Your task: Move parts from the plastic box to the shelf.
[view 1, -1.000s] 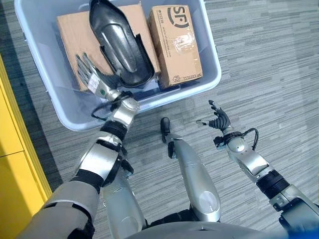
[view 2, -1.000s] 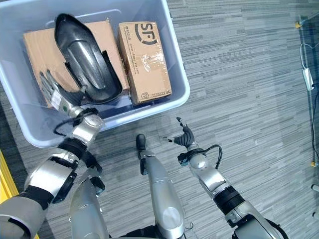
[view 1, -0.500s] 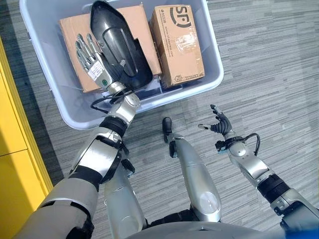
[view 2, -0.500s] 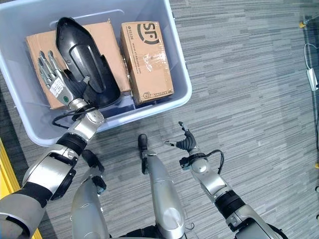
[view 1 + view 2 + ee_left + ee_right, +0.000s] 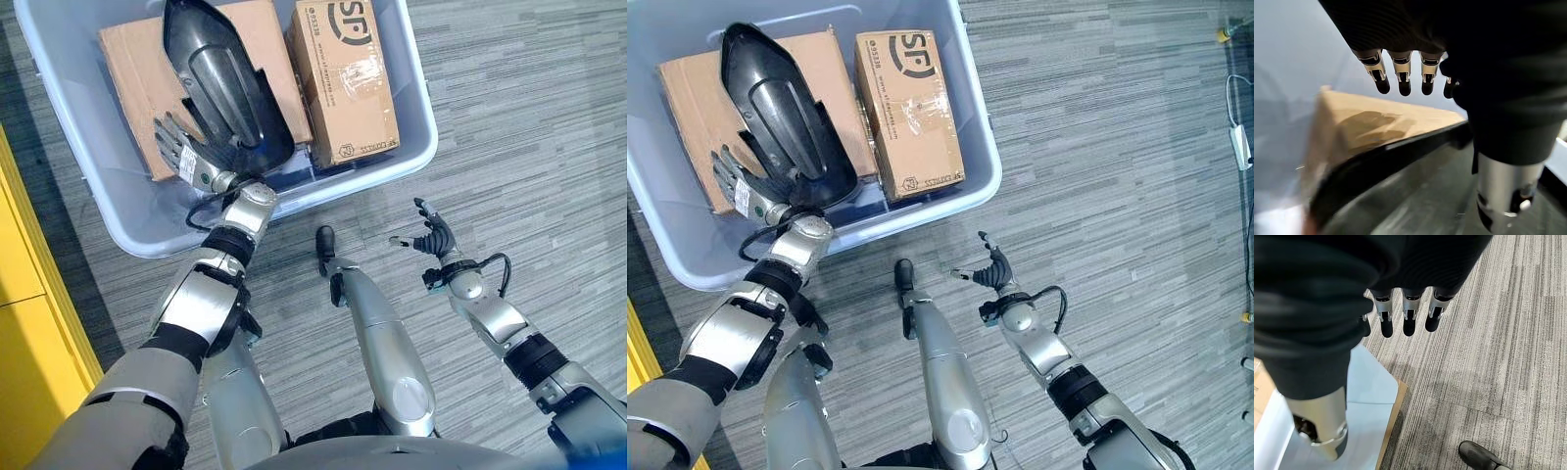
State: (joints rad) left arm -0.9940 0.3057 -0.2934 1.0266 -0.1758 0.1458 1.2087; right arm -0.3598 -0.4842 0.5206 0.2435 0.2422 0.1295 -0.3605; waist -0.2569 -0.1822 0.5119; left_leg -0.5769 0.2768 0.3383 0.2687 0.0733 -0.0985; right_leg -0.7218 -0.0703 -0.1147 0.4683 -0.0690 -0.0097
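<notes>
The pale plastic box [image 5: 423, 147] stands on the floor ahead of me. In it a long black moulded part [image 5: 220, 83] lies on a flat cardboard box [image 5: 132, 64], beside a second cardboard box [image 5: 343, 78]. My left hand [image 5: 181, 159] is inside the box, at the near left edge of the black part, fingers [image 5: 1400, 81] straight over the cardboard [image 5: 1366, 122], and holds nothing. The thumb reaches over the black part [image 5: 1410, 196]. My right hand [image 5: 431, 235] hangs open above the floor, to the right of the box and apart from it.
A yellow cabinet or shelf side [image 5: 24, 323] runs along the left. Grey striped carpet [image 5: 529, 117] stretches to the right of the box. The box's near corner [image 5: 1369, 382] shows in the right wrist view.
My left hand, which lay further in over the flat cardboard half a second ago, has drawn back toward the near end of the black part. The right hand has hardly moved.
</notes>
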